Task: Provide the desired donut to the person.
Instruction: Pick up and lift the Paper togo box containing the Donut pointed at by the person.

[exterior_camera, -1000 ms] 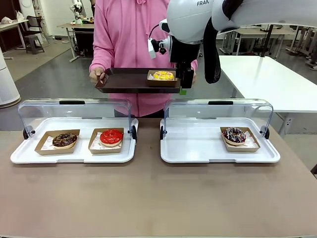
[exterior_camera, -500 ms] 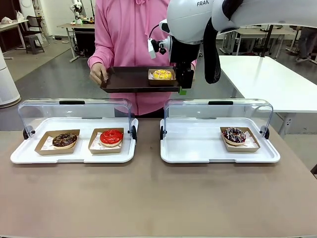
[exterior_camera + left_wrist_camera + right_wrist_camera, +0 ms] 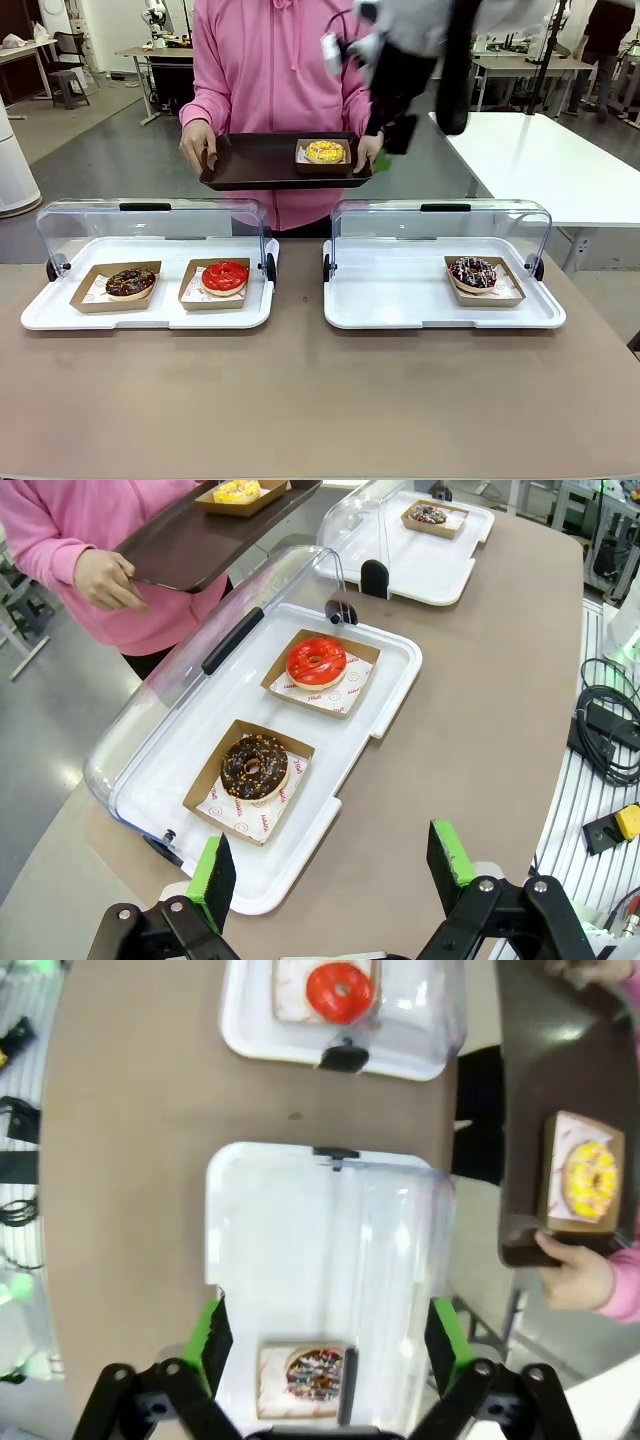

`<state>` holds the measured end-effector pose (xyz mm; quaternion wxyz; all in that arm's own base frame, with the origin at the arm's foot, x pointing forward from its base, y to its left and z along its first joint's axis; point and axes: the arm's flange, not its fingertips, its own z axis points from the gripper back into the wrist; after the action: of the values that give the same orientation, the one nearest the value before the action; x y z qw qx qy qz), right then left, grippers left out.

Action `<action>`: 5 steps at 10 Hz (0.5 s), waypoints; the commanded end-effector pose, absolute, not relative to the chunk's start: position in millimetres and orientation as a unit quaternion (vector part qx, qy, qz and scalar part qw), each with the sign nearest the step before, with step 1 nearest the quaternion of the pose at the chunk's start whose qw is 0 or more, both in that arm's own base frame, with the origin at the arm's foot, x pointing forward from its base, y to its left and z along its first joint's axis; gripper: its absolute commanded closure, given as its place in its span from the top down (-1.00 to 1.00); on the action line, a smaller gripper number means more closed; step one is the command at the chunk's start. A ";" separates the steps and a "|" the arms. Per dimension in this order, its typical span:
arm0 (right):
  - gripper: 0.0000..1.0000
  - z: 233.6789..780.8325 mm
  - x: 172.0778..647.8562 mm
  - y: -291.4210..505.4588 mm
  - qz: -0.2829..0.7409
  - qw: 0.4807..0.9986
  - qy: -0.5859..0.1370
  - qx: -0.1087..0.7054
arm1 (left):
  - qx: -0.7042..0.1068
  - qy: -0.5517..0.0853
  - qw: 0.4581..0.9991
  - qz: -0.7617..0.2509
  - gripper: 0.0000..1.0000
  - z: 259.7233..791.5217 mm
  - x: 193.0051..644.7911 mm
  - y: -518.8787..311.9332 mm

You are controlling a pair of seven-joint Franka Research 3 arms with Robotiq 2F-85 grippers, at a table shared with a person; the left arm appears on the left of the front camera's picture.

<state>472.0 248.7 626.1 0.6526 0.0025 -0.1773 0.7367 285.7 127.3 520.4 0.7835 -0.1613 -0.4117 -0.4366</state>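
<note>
yellow donut (image 3: 324,151): boxed, toward right edge of dark tray (image 3: 250,162) held by the person (image 3: 265,70). right end effector (image 3: 328,1335), left end effector (image 3: 330,860): both empty, jaws apart. risk: right arm (image 3: 400,75), close beside the tray's right edge, may clip it and tip the donut off.

In the front view the right arm (image 3: 440,40) is smeared with blur and cut off at the top edge; the right hand (image 3: 386,155) is too blurred to make out. From the left wrist, the yellow donut (image 3: 236,491) is clipped by the top edge.
</note>
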 end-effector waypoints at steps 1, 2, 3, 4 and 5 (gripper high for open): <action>1.00 616.6 432.8 154.1 0.744 0.633 -0.195 0.084 | -0.165 -0.417 0.776 -0.443 1.00 519.6 284.9 130.1; 1.00 609.7 425.8 116.5 0.739 0.625 -0.223 0.119 | -0.165 -0.417 0.776 -0.443 1.00 519.6 284.9 130.1; 1.00 596.7 413.8 68.5 0.714 0.624 -0.270 0.167 | -0.165 -0.417 0.776 -0.443 1.00 519.6 284.9 130.1; 1.00 583.1 403.0 36.3 0.674 0.643 -0.312 0.189 | -0.165 -0.417 0.776 -0.443 1.00 519.6 284.9 130.1; 1.00 569.1 386.1 12.3 0.639 0.661 -0.343 0.192 | -0.165 -0.417 0.776 -0.443 1.00 519.6 284.9 130.1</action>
<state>398.6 17.6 585.5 0.6460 0.1843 -0.3115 0.6720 285.5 127.6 520.6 0.7837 -0.1609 -0.4118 -0.4363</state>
